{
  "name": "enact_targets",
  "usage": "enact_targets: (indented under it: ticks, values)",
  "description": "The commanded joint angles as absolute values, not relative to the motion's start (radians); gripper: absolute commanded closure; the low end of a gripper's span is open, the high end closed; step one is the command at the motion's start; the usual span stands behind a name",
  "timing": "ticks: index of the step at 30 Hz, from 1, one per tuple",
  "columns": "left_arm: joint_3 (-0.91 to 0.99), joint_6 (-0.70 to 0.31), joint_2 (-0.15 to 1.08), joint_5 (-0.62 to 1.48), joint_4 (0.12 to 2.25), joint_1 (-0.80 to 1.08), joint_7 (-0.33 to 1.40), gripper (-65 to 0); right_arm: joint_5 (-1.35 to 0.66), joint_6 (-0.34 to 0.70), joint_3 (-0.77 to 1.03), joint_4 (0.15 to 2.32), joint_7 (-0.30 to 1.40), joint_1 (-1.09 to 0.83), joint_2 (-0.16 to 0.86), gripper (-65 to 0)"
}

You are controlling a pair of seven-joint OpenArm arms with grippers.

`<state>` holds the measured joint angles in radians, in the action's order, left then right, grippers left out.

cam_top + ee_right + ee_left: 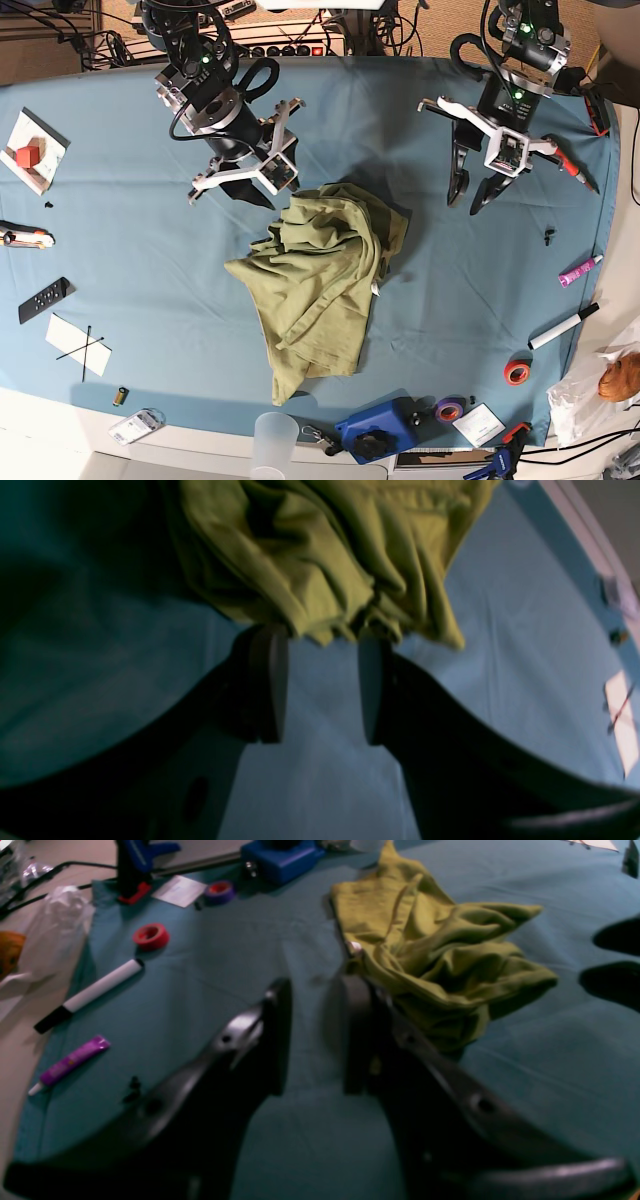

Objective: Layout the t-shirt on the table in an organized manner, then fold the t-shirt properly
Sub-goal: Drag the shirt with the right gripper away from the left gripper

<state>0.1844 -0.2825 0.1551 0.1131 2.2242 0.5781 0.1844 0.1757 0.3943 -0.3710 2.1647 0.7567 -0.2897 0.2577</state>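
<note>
The olive-green t-shirt (320, 270) lies crumpled in a heap in the middle of the blue table (130, 290). My right gripper (268, 190) hovers at the heap's far-left edge. In the right wrist view its jaws (322, 645) stand open, the shirt (320, 555) bunched just past the fingertips and only blue cloth between them. My left gripper (463, 205) hangs open over bare table to the right of the shirt. In the left wrist view that gripper (317, 985) holds nothing, and the shirt (440, 955) lies ahead and to the right.
Along the table's right and near edges lie a marker (563, 326), a purple tube (580, 270), a red tape roll (517, 373), a purple tape roll (449, 409), a blue device (378, 430) and a plastic cup (274, 440). A remote (44, 299) and papers sit at the left.
</note>
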Motion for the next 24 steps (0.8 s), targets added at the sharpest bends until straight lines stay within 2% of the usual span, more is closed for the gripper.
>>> enact_targets:
  ticks: [1,4,6,14,17,24]
  values:
    - [0.186,-0.282,0.158,0.117,2.239,0.579,0.158,-17.7,0.176,0.412,-0.367,2.184,0.729,-0.279,0.261,-24.5]
    - [0.186,-0.282,0.158,0.117,2.239,0.579,0.158,-17.7,0.173,0.453,-0.367,2.157,0.725,-0.263,0.260,-31.9]
    - [0.186,-0.283,0.158,0.117,2.239,0.579,0.158,-17.7,0.173,0.455,-0.367,2.118,0.717,-0.240,0.260,-33.5]
    - [0.186,-0.282,0.158,0.117,2.239,0.579,0.158,-17.7,0.167,0.453,-0.368,1.937,0.652,-0.130,0.260,-33.5]
    - [0.186,-0.282,0.158,0.117,2.239,0.579,0.157,-17.7,0.095,0.456,-0.370,1.877,0.654,-0.095,0.260,-33.5]
    - [0.186,-0.282,0.158,0.117,2.239,0.579,0.157,-17.7,0.068,0.455,-0.476,1.791,0.652,-0.038,0.260,-33.5]
